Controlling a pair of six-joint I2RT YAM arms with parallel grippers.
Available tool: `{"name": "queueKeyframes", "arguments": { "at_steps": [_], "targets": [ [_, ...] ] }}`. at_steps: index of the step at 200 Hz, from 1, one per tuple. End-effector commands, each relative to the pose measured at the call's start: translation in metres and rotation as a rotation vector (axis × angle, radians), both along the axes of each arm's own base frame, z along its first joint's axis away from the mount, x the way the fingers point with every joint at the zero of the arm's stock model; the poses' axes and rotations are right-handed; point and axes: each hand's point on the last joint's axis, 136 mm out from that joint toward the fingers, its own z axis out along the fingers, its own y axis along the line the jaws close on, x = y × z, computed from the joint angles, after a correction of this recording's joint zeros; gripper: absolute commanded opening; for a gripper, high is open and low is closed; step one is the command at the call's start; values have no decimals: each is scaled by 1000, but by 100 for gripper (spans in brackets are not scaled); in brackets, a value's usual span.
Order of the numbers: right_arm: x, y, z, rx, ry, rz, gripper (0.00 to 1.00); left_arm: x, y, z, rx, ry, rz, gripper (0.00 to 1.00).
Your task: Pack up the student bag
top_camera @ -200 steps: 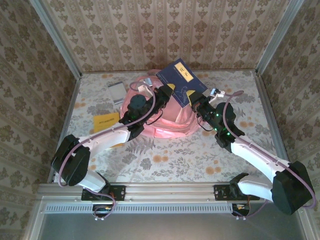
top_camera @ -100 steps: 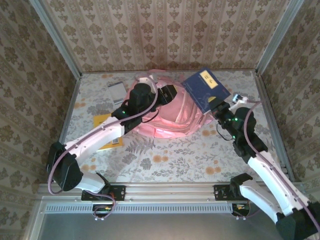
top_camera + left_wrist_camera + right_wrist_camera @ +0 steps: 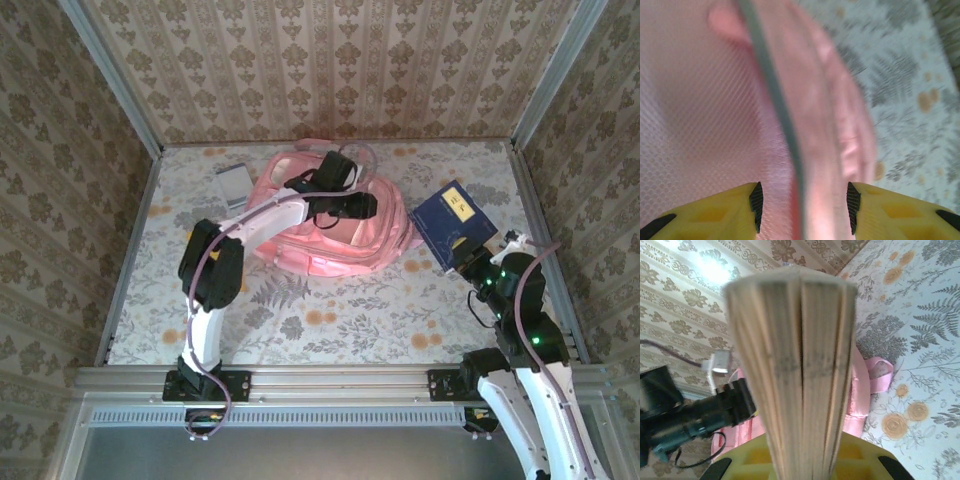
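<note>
The pink student bag (image 3: 300, 235) lies at the table's far middle. My left gripper (image 3: 366, 206) hovers over the bag's upper right part. In the left wrist view its yellow fingers (image 3: 725, 210) stand apart, open, with pink fabric (image 3: 700, 125) and a dark zip line (image 3: 775, 105) running between them, unpinched. My right gripper (image 3: 482, 263) is shut on a dark blue book (image 3: 452, 222) with a yellow label, held right of the bag above the table. In the right wrist view the book's page edge (image 3: 795, 365) rises from between the jaws, with the bag (image 3: 862, 405) behind it.
A small grey-white booklet (image 3: 232, 183) lies left of the bag near the back. Patterned walls (image 3: 330, 70) close in the back and both sides. The left arm (image 3: 212, 265) stretches from its base across the table's left half. Floral tabletop (image 3: 350, 320) shows in front of the bag.
The right arm has carried the blue book off the bag, rightward and nearer. The left gripper has opened and shifted right across the bag, its arm straightening.
</note>
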Motion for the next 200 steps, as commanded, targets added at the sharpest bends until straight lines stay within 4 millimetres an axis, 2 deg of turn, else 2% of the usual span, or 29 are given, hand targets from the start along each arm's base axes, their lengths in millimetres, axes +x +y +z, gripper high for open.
{"name": "queueKeyframes", "arguments": {
  "at_steps": [1, 29, 59, 122, 160, 179, 200],
  "targets": [
    [-7, -3, -5, -69, 6, 11, 0, 3, -9, 26, -62, -15, -41, 49],
    [-5, -3, -15, -87, 30, 16, 0, -1, -15, 17, -84, 24, -52, 42],
    [-1, 0, -24, -76, 45, 29, 0, -7, -17, 18, -95, 18, -70, 33],
    [2, 5, -35, -46, 62, 50, 0, -15, -26, 18, -33, -33, -150, 27],
    [3, 7, -42, -37, 75, 57, 0, -20, -31, 18, 24, -77, -193, 35],
    [3, 8, -44, -31, 78, 60, 0, -23, -34, 12, 44, -67, -207, 40],
    [4, 9, -46, -28, 84, 65, 0, -23, -36, 4, 65, -59, -216, 41]
  ]
}}
